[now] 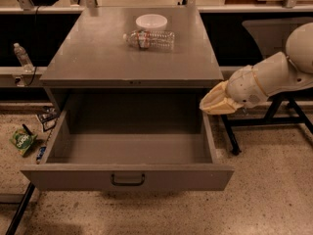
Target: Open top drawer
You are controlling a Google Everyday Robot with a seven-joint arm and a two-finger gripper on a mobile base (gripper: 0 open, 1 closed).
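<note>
In the camera view my gripper point(211, 105) hangs just off the right side of the cabinet point(98, 58), under the edge of its top. It is drawn narrow with no gap showing, and it holds nothing. The top drawer point(186, 178) stands pulled far out, so I judge the opening done. It lies left of and below me, its front running crosswise and its handle point(128, 179) well apart, toward the camera.

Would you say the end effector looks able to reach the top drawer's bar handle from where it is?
Probably yes: the end effector hangs close beside the open top drawer, and nothing blocks the bar handle on its front.
</note>
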